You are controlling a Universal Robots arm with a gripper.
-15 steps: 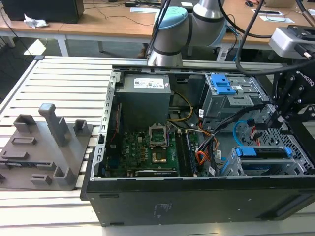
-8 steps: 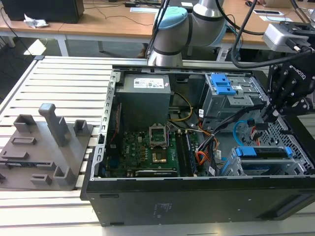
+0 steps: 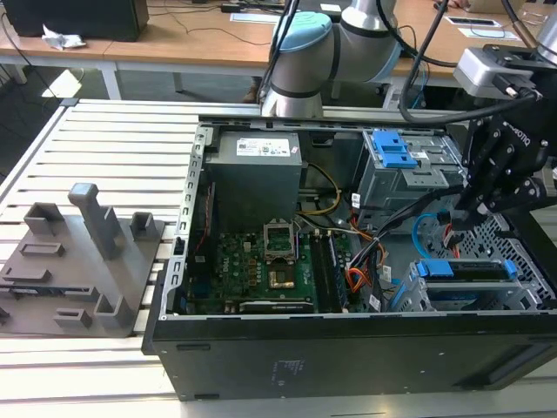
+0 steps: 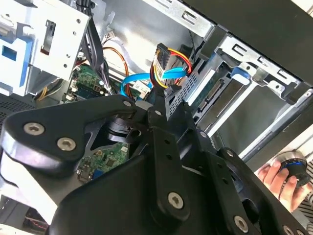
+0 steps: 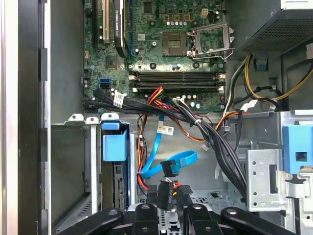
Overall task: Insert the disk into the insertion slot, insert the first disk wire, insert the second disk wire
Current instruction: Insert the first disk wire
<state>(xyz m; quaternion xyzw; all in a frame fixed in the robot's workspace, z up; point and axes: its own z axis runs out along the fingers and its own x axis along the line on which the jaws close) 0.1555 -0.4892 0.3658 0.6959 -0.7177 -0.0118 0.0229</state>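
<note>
I'm watching the gripper (image 3: 466, 216) hanging over the open computer case (image 3: 331, 366), its fingers (image 5: 150, 198) still part open at the black plug of a disk wire (image 5: 166, 188) with red, yellow and black strands. The disk (image 3: 470, 272) is sitting in its blue carrier inside the insertion slot (image 3: 416, 298), at the case's front corner on the exterior view's right. A white label (image 3: 261, 148) is showing on the power supply (image 3: 252, 187), and a white tag (image 5: 165, 130) on the blue cable (image 5: 156, 152); I cannot make out either print.

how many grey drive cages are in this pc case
2, both at the exterior view's right: the taller cage farther back, the insertion slot holding the disk nearer the camera. Others may be hidden.
</note>
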